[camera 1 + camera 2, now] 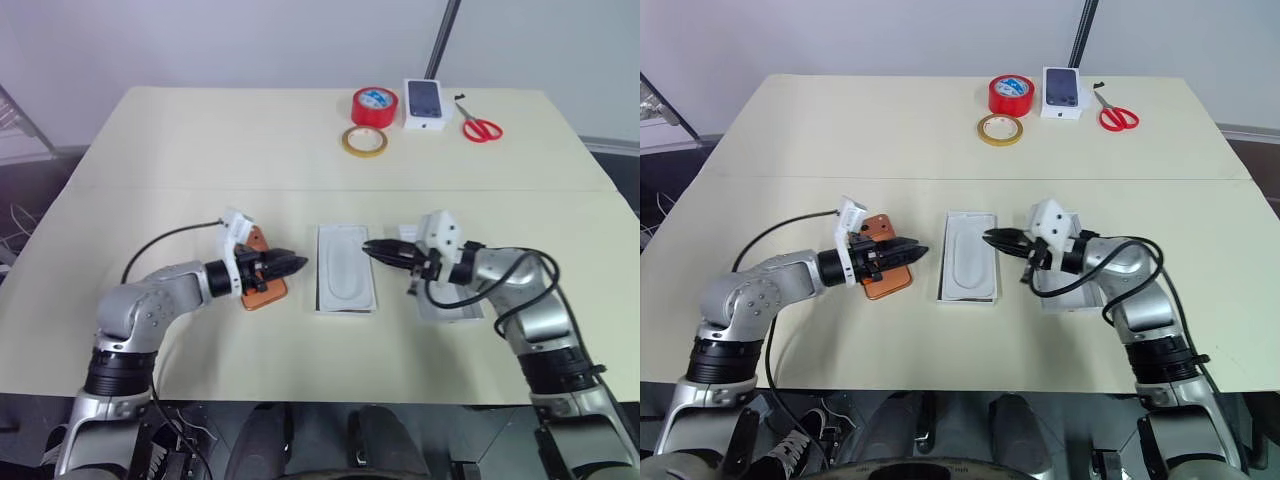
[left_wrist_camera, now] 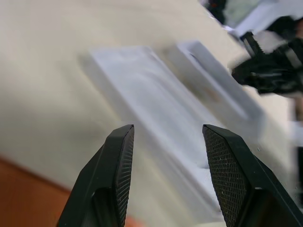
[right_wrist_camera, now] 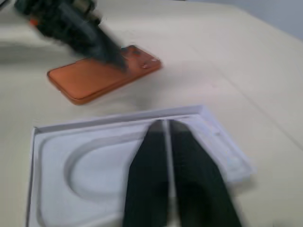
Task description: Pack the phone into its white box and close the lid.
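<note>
**Phone still out, box still open**

Seen from the head: two arms reaching inward over a pale counter (image 1: 150, 150), tips aimed at a white tray in the middle. Left gripper (image 1: 290, 265) poised above the phone (image 1: 888, 283), jaws parted with nothing between them; wrist view looks past the two black fingers (image 2: 118, 161) toward the tray. Phone lying flat on the counter, orange back up, camera corner away from the robot, just left of the tray and untouched. Right gripper (image 1: 995, 238) hovering at the tray's right edge, jaws pressed together and empty.

Centre piece, the insert (image 1: 346, 268) with a rounded recess, resting flat. Under the right forearm, a second white piece (image 1: 452, 310), probably the box or lid; which, cannot tell.

At the far edge, well apart: red tape roll (image 1: 374, 106), tan tape ring (image 1: 364, 141), small box (image 1: 426, 104) printed with a dark phone, red scissors (image 1: 480, 126).

Likely reading: arms moving near the centre, ready for a pickup; packing not yet begun.
</note>
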